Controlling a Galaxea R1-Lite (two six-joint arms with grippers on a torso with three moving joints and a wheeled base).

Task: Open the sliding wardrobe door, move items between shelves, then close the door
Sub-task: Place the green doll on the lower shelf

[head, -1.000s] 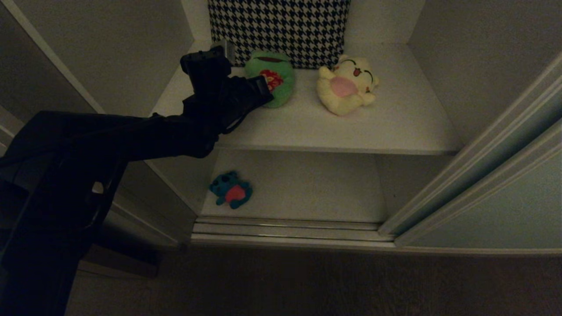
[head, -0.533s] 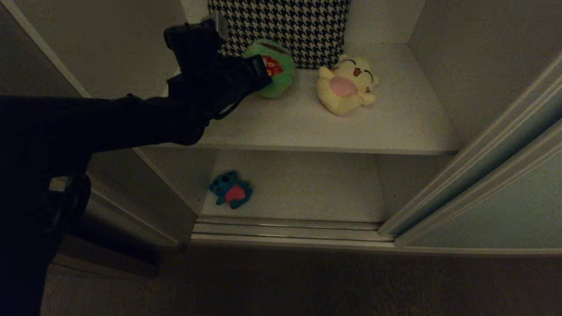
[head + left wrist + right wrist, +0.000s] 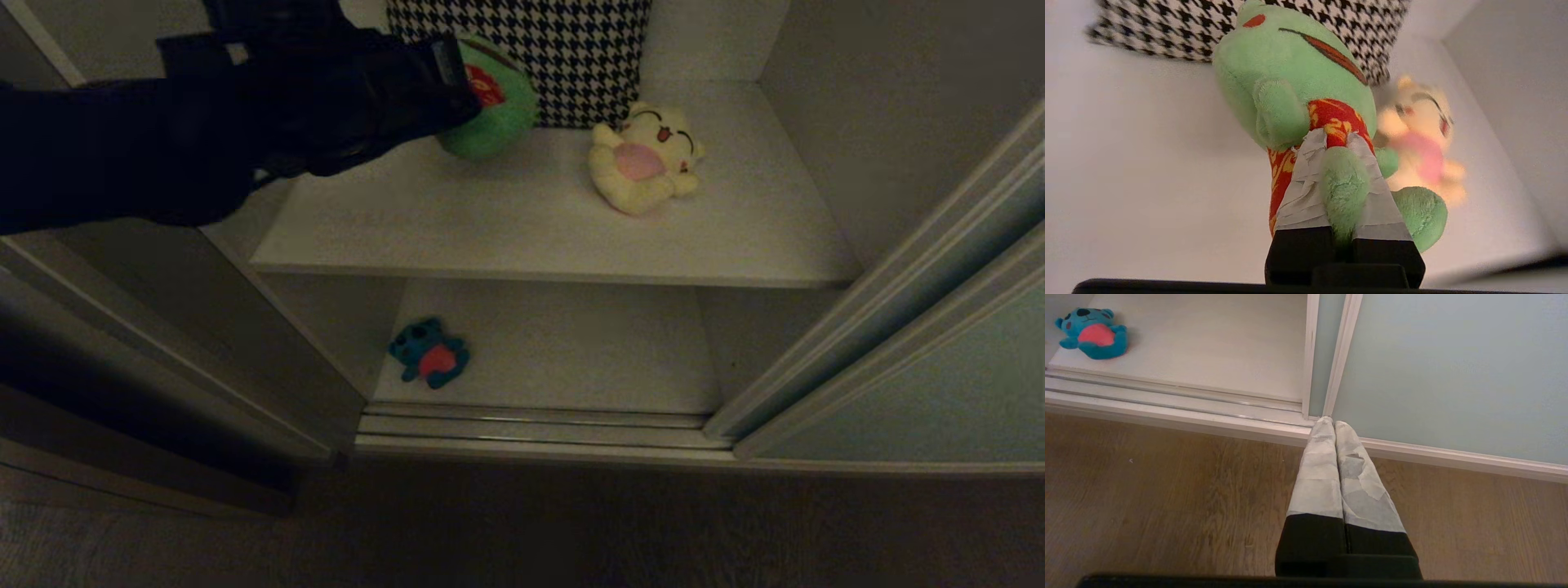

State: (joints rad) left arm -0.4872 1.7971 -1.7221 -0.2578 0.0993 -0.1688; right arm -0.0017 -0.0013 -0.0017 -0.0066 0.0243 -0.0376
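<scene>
Pinched tight in my left pincer (image 3: pixel 1337 175) is one soft leg of the green frog (image 3: pixel 490 106), and that thin hold is the whole worry: only a limb sits between the taped tips, the body hangs off to the side, so a quick swing could let the plush slip out and tumble. From the head view the frog is at the back left of the upper shelf (image 3: pixel 522 237), close against the houndstooth cloth (image 3: pixel 563 57); whether its underside clears the board I cannot tell, and if fuzz catches that cloth on the way out, the cloth could drag along. Just to the right lies the yellow toy (image 3: pixel 645 159), near enough that a wide arc might knock it. Below, on the lower shelf (image 3: pixel 571 351), the blue toy (image 3: pixel 430 353) rests near the front left corner, above the silver floor rails (image 3: pixel 531 420); if I bring the frog down there, the shelf's front lip is what my arm could clip. Further right, the sliding wardrobe door (image 3: pixel 939 367) stands pushed aside. My right pincer (image 3: pixel 1334 426) hangs parked with its tips pressed together, holding nothing, low over the wooden floor (image 3: pixel 1167 498) by the door's foot.
</scene>
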